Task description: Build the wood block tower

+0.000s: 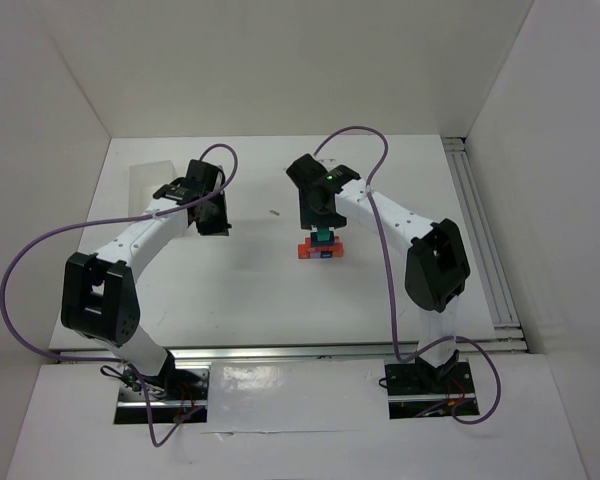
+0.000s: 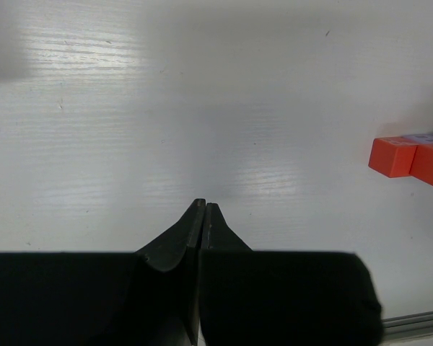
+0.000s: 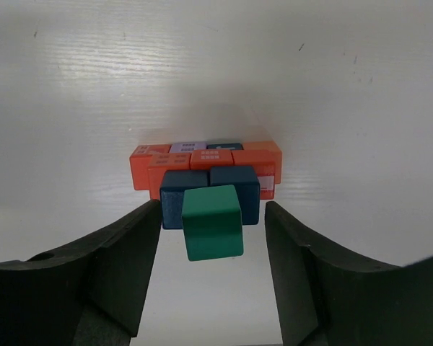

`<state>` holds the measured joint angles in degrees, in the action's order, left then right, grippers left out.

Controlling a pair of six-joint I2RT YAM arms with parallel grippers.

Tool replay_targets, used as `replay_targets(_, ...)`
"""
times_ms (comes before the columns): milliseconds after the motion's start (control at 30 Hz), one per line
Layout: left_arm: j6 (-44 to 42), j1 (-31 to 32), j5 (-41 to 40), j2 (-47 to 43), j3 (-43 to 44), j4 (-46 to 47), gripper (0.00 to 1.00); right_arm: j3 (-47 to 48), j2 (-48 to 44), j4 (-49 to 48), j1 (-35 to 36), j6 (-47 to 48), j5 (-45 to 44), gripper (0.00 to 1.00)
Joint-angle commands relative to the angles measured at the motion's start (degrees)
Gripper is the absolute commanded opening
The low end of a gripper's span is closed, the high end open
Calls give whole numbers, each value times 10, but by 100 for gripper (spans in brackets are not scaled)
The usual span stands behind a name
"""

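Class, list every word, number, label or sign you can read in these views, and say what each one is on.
None can be read.
Pale stickers on the base wood blocks: rows of tiny marks, too small to read.
White label on the end orange block: blurred, unreadable.

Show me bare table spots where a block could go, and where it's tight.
Free: the table between the shut left gripper and the tower, and the strip from the tower toward the arm bases. Crowded: at the tower, where the open right gripper straddles the teal cube.
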<state>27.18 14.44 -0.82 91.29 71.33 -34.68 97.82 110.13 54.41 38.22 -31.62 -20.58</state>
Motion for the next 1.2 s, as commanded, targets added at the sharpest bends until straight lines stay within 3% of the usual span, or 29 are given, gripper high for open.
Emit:
replay_targets(0, -2, 2, -4, -6, 5, 10, 4, 11, -2, -11, -3, 2, -7, 68)
replay_targets(133, -2, 2, -4, -6, 5, 10, 4, 32, -2, 8, -3, 2, -13, 89)
replay_targets(233, -2, 2, 1, -6, 5, 10, 4, 66, 3, 31, -3, 2, -40, 99)
replay_targets(433, -2, 2, 1, -6, 5, 10, 4, 135, -12, 107, -34, -12, -175, 100)
replay_targets(567, -2, 2, 6, -11, -1, 15, 4, 48, -83, 75, -114, -48, -193, 100)
replay_targets(767, -2, 2, 14, -11, 5, 15, 4, -173, -209, -52, -229, -54, -66, 100)
replay_targets(1167, 0, 2, -10, -58, 26, -49, 7, -296, -268, -117, -292, -54, 46, 100)
